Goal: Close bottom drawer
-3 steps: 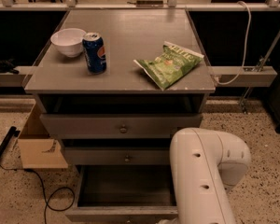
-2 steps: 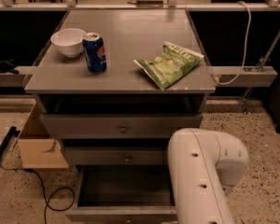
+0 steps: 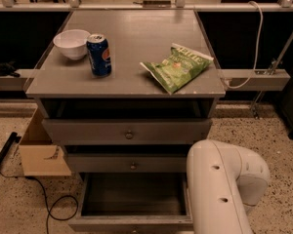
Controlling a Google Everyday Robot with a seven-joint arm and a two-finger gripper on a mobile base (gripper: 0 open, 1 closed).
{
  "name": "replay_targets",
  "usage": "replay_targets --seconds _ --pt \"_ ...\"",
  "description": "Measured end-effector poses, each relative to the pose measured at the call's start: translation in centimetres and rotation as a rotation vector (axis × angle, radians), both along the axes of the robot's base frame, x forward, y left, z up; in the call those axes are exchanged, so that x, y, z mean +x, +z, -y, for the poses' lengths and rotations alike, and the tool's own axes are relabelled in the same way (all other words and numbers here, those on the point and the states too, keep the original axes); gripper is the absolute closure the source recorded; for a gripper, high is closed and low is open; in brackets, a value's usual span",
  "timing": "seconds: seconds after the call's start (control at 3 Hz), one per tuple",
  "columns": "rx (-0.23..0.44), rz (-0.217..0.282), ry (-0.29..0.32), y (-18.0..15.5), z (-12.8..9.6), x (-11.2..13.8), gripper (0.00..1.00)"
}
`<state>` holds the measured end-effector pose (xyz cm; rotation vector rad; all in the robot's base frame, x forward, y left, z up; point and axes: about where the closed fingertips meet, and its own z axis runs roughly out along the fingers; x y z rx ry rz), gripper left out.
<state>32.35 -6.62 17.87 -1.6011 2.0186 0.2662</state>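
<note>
Looking down on a grey cabinet point(image 3: 141, 38) with 3 drawer tiers. Note the bottom drawer point(image 3: 132, 199) at the lowest tier: pulled well out toward the camera, its dark box open to view from above, its front edge cut by the bottom of the frame. See the middle drawer point(image 3: 102, 164) and the top drawer point(image 3: 88, 129) above it, each with 1 small round knob at centre, the top one standing slightly out from under the cabinet top.

On the cabinet top, count 3 items: a white bowl point(image 3: 72, 44) at the left rear, a blue soda can point(image 3: 99, 55) upright just beside it on the right, and a green chip bag point(image 3: 177, 66) lying flat toward the right front edge, well apart from the can.

At lower right, note a white arm link point(image 3: 222, 189) filling the corner and overlapping the right end of the bottom drawer. Cannot see the gripper: out of frame, somewhere past that link, so cannot tell its state.

Left of the cabinet, see a cardboard box point(image 3: 41, 152) on the speckled floor point(image 3: 283, 150), with a black cable point(image 3: 53, 208) looping in front of it.
</note>
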Motion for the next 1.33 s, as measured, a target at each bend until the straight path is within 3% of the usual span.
replay_targets --seconds 1.33 --pt "0.014 0.041 -0.031 -1.8 -1.2 4.7 1.00"
